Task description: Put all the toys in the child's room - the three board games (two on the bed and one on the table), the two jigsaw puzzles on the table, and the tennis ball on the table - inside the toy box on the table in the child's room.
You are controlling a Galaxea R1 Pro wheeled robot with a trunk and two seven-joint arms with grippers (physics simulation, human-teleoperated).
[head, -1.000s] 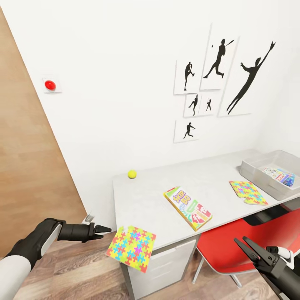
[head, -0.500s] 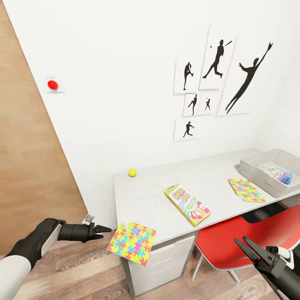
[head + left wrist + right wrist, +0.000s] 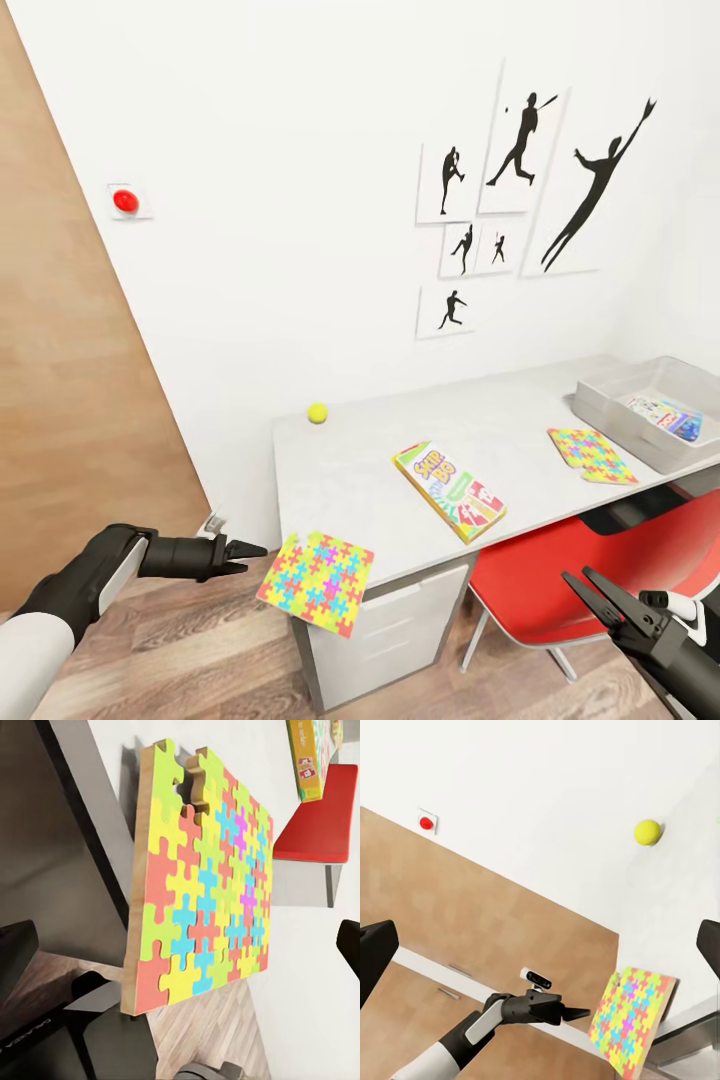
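The long grey bench point(image 3: 400, 470) stands against the white wall with its black silhouette posters point(image 3: 520, 190), a red chair point(image 3: 590, 580) tucked under its near edge. Against the picture a second back, the whole view has slid slightly, so the camera moved; nothing on the bench has shifted.

The toy box point(image 3: 610, 400) sits at the far right end with printed cards lying inside. Mid-bench lies the Skip-Bo board game point(image 3: 449, 491). One jigsaw puzzle point(image 3: 592, 456) lies just beside the box; the other jigsaw puzzle point(image 3: 316, 583) overhangs the near left corner. The tennis ball point(image 3: 317, 412) rests near the wall.

The left hand point(image 3: 255, 549), fingers apart, holds nothing just short of the overhanging puzzle, as before. The right hand point(image 3: 583, 582), fingers apart, hangs empty by the chair.
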